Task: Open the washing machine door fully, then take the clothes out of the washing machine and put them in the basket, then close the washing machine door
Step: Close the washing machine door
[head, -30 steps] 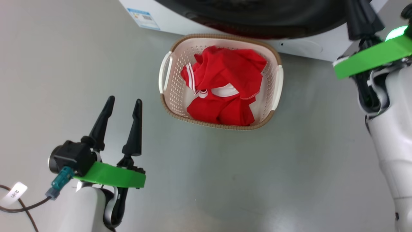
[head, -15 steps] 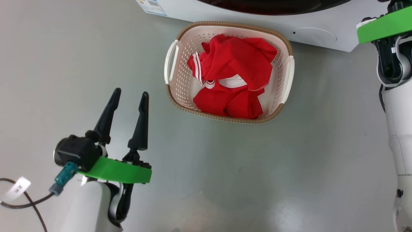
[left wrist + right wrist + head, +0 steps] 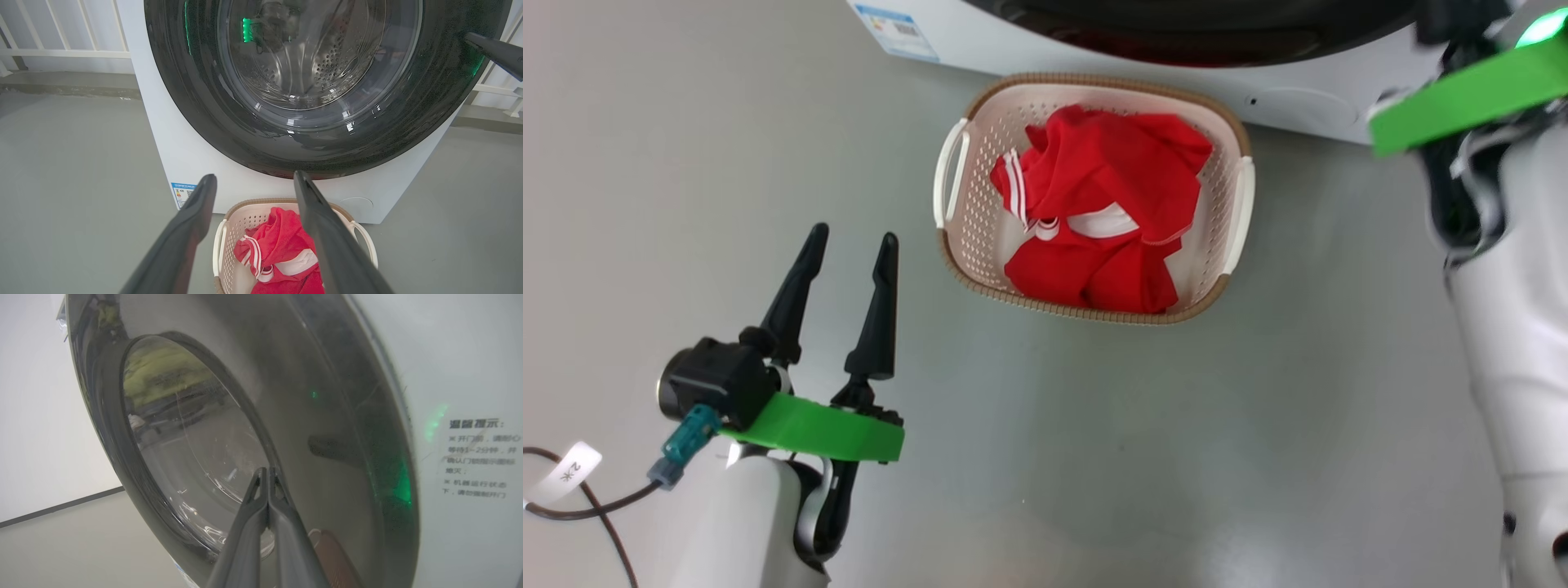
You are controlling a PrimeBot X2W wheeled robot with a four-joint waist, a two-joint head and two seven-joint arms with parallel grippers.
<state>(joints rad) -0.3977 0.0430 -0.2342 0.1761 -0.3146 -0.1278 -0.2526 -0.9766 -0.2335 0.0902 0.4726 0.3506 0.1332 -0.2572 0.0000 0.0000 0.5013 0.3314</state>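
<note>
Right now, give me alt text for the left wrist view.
A large round glossy black door with a clear glass window looks shut on a big white front-loading washing machine. On the grey floor before it, a cream perforated plastic basket holds bright red clothes, framed between the fingers of the open left gripper.

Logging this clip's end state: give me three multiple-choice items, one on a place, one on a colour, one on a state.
1. Where are the clothes? A) in the drum B) in the basket C) on the floor
2. What colour is the basket's rim? A) brown B) blue C) black
3. How is the left claw? A) open, empty B) shut on the clothes C) shut on a handle
Key: 1 B, the red heap lies within the basket's walls; 2 A, a brown woven band rings its top; 3 A, its fingers stand apart with nothing between.
</note>
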